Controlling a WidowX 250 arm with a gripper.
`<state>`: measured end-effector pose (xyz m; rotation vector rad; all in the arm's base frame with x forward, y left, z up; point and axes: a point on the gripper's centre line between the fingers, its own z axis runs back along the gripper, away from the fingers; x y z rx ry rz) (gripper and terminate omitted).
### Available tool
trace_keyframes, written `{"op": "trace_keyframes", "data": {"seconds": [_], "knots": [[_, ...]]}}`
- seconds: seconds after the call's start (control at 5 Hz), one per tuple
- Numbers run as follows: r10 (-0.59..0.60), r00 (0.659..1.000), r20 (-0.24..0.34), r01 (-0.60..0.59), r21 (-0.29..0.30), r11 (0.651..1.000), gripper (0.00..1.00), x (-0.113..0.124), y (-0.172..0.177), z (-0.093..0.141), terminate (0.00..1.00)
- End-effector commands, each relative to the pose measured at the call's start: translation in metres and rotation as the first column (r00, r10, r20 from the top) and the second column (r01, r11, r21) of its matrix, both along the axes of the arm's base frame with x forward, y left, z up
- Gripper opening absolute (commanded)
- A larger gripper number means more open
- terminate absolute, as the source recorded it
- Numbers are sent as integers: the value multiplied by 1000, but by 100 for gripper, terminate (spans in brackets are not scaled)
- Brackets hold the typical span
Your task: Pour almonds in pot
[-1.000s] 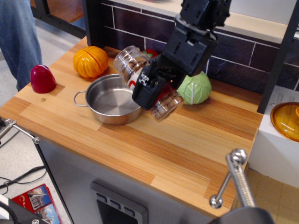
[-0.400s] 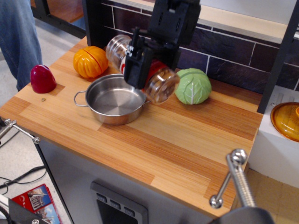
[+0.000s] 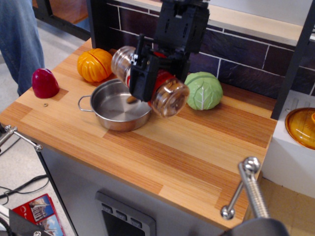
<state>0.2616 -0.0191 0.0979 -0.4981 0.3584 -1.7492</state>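
Observation:
My gripper [image 3: 145, 78] is shut on a clear cylindrical jar [image 3: 170, 98] with a red label, held tilted on its side just above the right rim of the pot. Brown almonds [image 3: 119, 61] show through the jar's far end at the upper left. The shiny steel pot [image 3: 115, 105] sits on the wooden counter below and to the left of the jar, its loop handle on the left. A small brown bit [image 3: 131, 100] shows in the pot near the gripper; I cannot tell whether it is an almond.
An orange pumpkin toy [image 3: 95, 64] stands behind the pot and a dark red dome [image 3: 45, 83] at the left edge. A green cabbage toy [image 3: 203, 90] is right of the jar. An orange-lidded dish [image 3: 301, 127] sits off the counter at the right. A person's leg [image 3: 19, 39] is at the far left.
The jar, held in the gripper, has swung from right of the pot up and left over the pot's right rim and has tipped further. A brown bit now shows in the pot.

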Motion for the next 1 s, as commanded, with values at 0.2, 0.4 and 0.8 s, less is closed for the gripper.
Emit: {"op": "trace_keyframes", "data": {"seconds": [0.2,0.4,0.8], "knots": [[-15,1000,-5,15,-125,992,0,6,0,34,0],[-20,1000,-16,17,-174,985,0,3,0,40,0],[-23,997,-69,10,-184,983,0,-7,-13,31,100]]}}
